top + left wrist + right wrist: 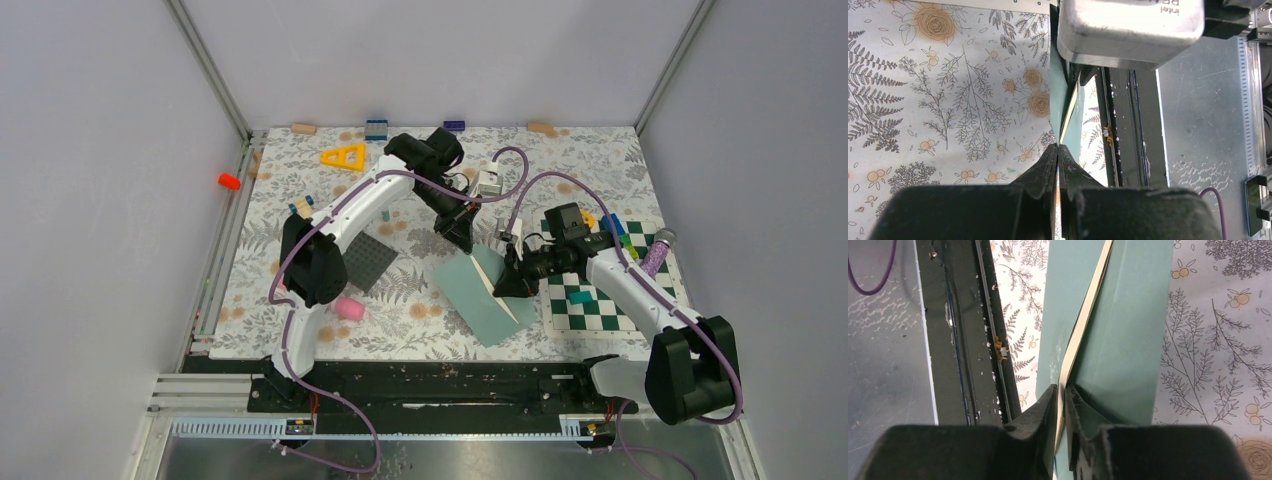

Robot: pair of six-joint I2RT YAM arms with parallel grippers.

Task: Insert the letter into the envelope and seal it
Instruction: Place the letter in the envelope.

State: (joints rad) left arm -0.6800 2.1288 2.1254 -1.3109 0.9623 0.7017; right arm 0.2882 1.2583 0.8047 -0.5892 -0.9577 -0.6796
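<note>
Being thin, light and limp, the envelope (470,288) is best pinched at an edge. It is clamped by the left end effector (1058,148). Whether the right end effector (1062,391) is gripping cannot be told.

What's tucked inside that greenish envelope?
A cream sheet shows as a thin edge between the envelope's teal layers. The rest of it, and anything else inside, is covered by the paper.

- One envelope (465,285), between left pincer (462,238) and right pincer (507,285).
- One cream letter (495,283) (only its edge shows).
- Two wooden blocks (304,128) (541,127), beyond both pincers.
- Two blue bricks (376,127) (454,124), beyond them too.
- One yellow triangle (343,157), left of the left pincer.
</note>
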